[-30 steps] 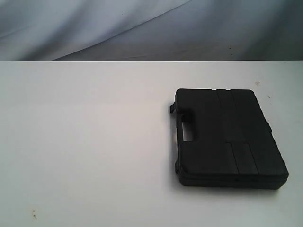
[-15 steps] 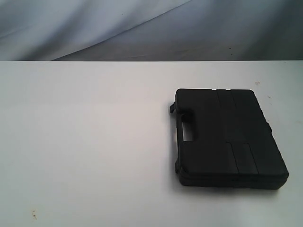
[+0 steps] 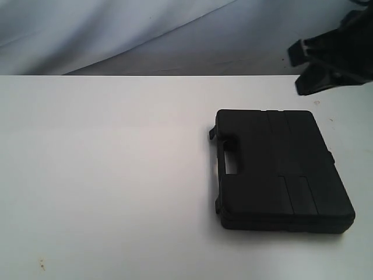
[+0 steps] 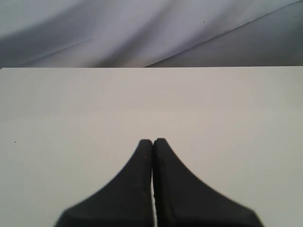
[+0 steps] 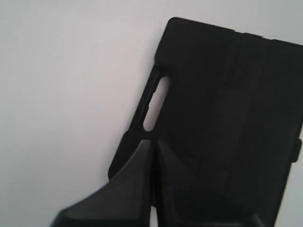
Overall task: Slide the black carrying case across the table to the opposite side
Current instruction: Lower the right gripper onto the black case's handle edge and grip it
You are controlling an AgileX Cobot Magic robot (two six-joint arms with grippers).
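Currently, from outside, a black case (image 3: 280, 169) is lying flat on the right half of the table (image 3: 105, 175). The right arm (image 3: 335, 55), mostly cut off, is hanging beyond its far corner.

Left wrist: the left gripper (image 4: 153, 140) is hovering pinched closed over bare table.

Right wrist: the right gripper (image 5: 152, 142), also closed, is hovering above one end of the case. Pushing low and mid-side should prevent spinning; its height is unclear.

the carrying case (image 3: 280, 169) looks matt black plastic, the table (image 3: 105, 175) smooth matt white, the backdrop (image 3: 116, 35) creased cloth.
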